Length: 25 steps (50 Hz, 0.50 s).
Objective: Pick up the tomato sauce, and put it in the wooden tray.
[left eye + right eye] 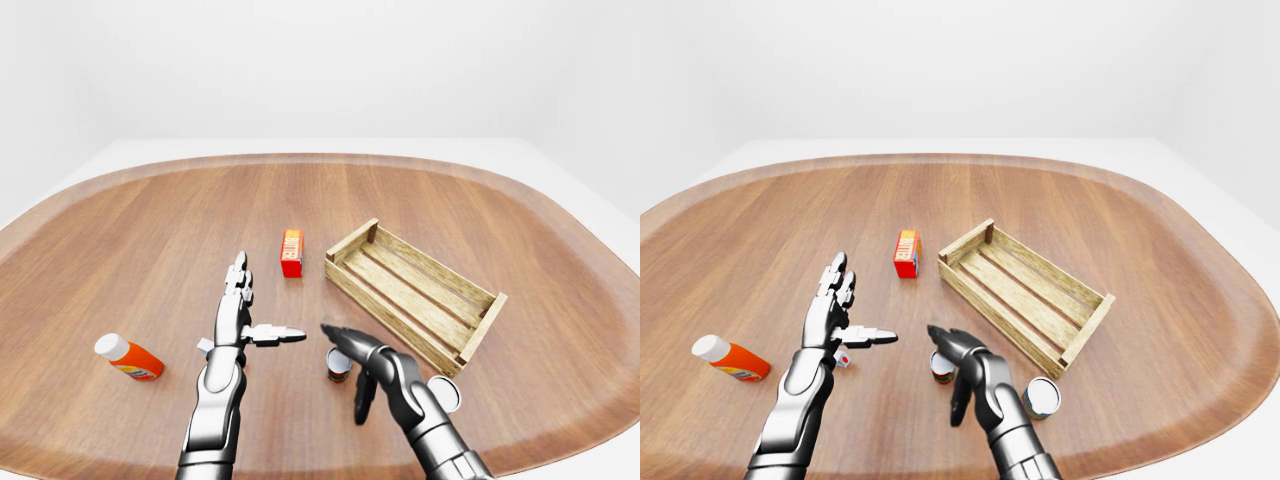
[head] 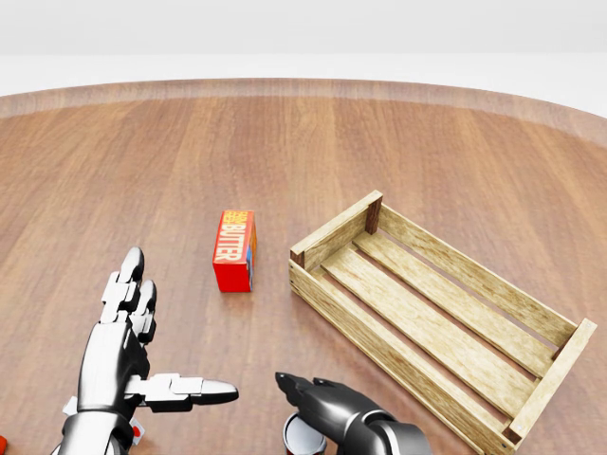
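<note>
1. Hovering over the tomato sauce can (image 1: 339, 365), the right robot hand (image 1: 372, 362) spreads its dark fingers above and around the can's top, open, with nothing clasped.
2. Standing upright on the wooden counter (image 1: 150, 240), the can sits just left of the right robot hand's palm in the left-eye view; near the bottom edge of the head view, only its rim peeks out beneath the fingers.
3. Held up to the left of the can, the left robot hand (image 1: 238, 315) keeps two fingers straight toward the top of the view and its thumb pointing right, wide open and empty.
4. Resting to the upper right of the can, the wooden tray (image 2: 555, 336) lies slanted across the counter, slatted bottom showing, apart from the right robot hand.
5. Lying just left of the tray's upper corner, a red butter box (image 2: 234, 250) stays clear of both hands.
6. Lying on its side at the far left of the left-eye view, an orange bottle with a white cap (image 1: 129, 357) rests well apart from the can.
7. Sitting below the tray's lower end, beside the right forearm, a second, silver-topped can (image 1: 1042, 397) stands on the counter.
</note>
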{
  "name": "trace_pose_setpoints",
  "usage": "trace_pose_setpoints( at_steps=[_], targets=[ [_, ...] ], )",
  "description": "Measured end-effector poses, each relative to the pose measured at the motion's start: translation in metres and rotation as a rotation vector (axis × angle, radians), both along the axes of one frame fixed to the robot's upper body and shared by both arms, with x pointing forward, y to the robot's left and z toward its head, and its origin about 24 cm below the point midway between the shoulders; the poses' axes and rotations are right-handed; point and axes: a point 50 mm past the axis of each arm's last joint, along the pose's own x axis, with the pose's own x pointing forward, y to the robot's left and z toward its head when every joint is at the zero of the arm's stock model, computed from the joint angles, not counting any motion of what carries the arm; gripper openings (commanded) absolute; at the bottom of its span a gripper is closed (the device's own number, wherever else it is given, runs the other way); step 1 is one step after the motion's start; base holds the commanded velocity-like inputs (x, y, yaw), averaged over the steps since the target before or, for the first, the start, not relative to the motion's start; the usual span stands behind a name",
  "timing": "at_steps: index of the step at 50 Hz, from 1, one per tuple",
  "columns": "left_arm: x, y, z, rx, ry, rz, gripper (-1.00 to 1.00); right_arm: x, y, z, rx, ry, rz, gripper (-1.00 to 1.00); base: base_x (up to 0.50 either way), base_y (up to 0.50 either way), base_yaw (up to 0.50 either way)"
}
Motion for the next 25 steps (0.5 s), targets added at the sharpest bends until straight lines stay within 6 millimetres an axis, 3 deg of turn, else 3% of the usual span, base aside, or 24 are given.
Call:
trace_pose_setpoints(
  at_steps=[7,8,25],
  targets=[
    [0.0,0.0,0.0,0.0,0.0,0.0,1.0,-0.0014,0.0014,0.0,-0.006,0.02,0.02,1.0,0.0,0.0,0.0],
    [0.0,0.0,0.0,-0.001,0.0,0.0,1.0,-0.0016,0.0016,0.0,-0.008,0.023,0.023,-0.96,0.0,0.0,0.0],
    [0.0013,0.0006,-0.0005,-0.002,0.001,-0.001,1.0,-0.0045,0.0045,-0.0003,-0.023,0.068,0.065,-1.0,0.0,0.0,0.0]
  ],
)
